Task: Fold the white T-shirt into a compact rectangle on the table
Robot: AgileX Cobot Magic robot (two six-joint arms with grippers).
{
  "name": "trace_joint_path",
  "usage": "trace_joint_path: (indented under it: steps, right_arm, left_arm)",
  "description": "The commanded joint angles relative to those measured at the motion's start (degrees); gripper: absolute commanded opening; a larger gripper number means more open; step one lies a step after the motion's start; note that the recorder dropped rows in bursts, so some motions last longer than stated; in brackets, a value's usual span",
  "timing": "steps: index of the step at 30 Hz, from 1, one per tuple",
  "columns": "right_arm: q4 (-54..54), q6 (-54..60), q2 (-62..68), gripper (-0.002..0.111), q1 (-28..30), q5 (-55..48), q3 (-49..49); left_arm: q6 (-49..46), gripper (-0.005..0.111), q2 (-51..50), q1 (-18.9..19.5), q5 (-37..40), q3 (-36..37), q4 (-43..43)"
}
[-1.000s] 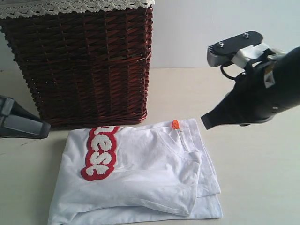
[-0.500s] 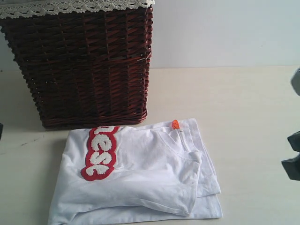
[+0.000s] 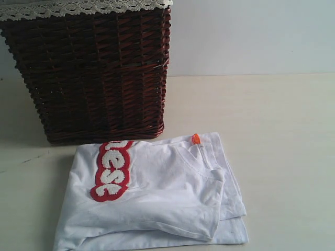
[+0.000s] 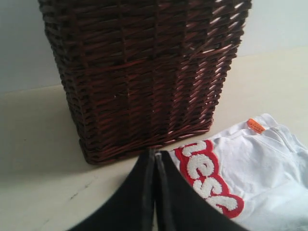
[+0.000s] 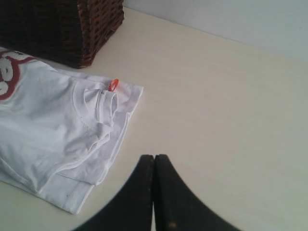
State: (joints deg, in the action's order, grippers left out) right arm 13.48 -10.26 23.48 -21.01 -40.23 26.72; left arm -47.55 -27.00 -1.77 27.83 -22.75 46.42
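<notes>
Cream-beige and smooth, the table (image 3: 277,136) runs back to a plain pale wall (image 3: 251,36). The white T-shirt (image 3: 157,204) lies folded in layers on it, its red band (image 3: 111,170) facing up, with its far edge just in front of the dark wicker basket (image 3: 94,68). The left gripper (image 4: 155,161) and right gripper (image 5: 154,161) each have their jaws pressed together, holding nothing.

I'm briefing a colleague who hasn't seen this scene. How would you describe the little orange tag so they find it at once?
Find the dark wicker basket on the pale table. The folded white T-shirt lies in front of it, with the orange tag at its neckline. It is the only orange thing, far smaller than the red lettered band.
</notes>
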Motion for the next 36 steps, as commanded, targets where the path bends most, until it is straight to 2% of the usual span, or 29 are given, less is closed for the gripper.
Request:
trace_joint_path:
  steps: [1, 31, 36]
  right_arm:
    - [0.4, -0.3, -2.3, 0.0, 0.0, 1.0, -1.6]
    - [0.2, -0.4, -2.6, 0.0, 0.0, 1.0, -1.7]
    - [0.2, -0.4, -2.6, 0.0, 0.0, 1.0, -1.7]
  left_arm:
    - [0.0, 0.0, 0.3, 0.1, -3.2, 2.6, 2.2]
    - [-0.2, 0.0, 0.3, 0.1, -2.7, 2.7, 2.3]
    - [1.6, 0.0, 0.7, 0.1, -2.7, 2.7, 5.9]
